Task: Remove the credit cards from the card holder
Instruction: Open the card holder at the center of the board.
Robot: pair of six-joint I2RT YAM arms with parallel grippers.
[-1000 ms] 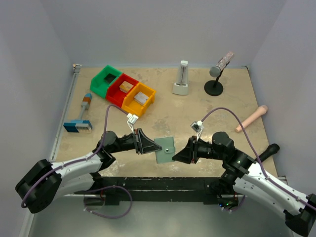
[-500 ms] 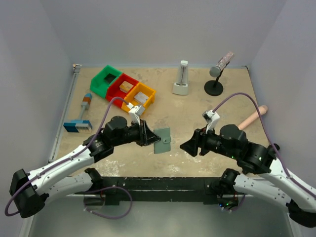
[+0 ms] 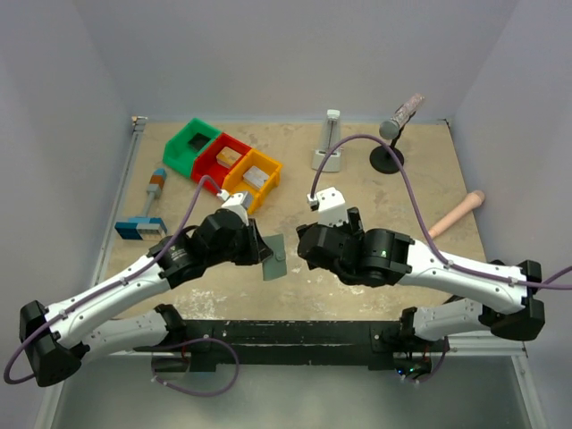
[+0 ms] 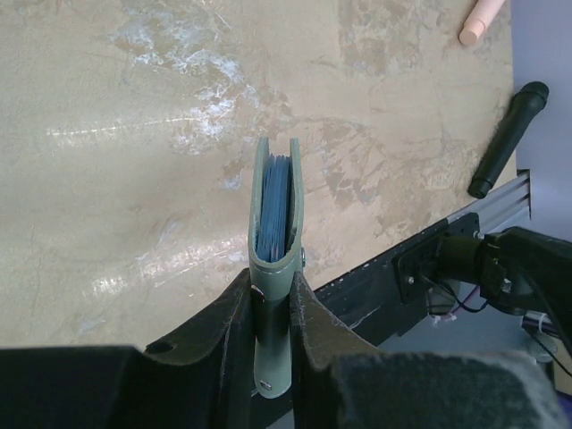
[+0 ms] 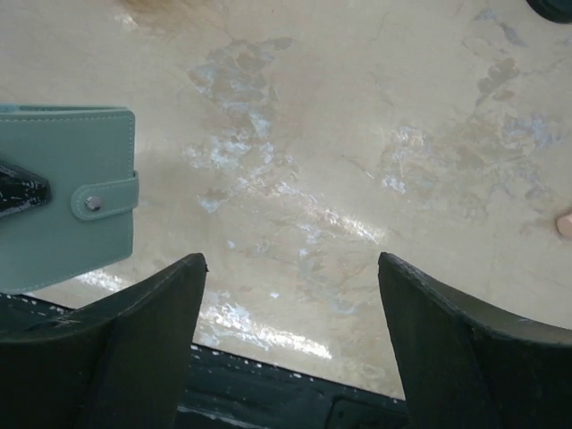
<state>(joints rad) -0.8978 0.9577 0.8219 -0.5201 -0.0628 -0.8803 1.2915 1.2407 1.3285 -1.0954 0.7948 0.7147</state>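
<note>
The light blue-teal card holder (image 3: 274, 259) is held off the table, closed, edge-on to the left wrist camera. My left gripper (image 3: 260, 250) is shut on it. The left wrist view shows the card holder (image 4: 275, 268) between my fingers (image 4: 234, 308), with the blue edges of the credit cards (image 4: 275, 201) showing inside it. No orange-gold card shows. My right gripper (image 3: 308, 247) is open and empty just right of the holder. In the right wrist view the card holder (image 5: 54, 223) and its snapped tab (image 5: 103, 198) sit left of my right gripper (image 5: 292, 264).
Green (image 3: 192, 147), red (image 3: 222, 161) and orange (image 3: 253, 179) bins stand at the back left. A blue-and-white block with a handle (image 3: 143, 225) lies at the left. A white upright object (image 3: 329, 147), a microphone on a stand (image 3: 391, 138) and a peach rod (image 3: 456, 214) are at the back and right.
My left arm has moved the card holder and turned it, staying shut on it. My right arm drew back from it, then swung left and close beside it, open.
</note>
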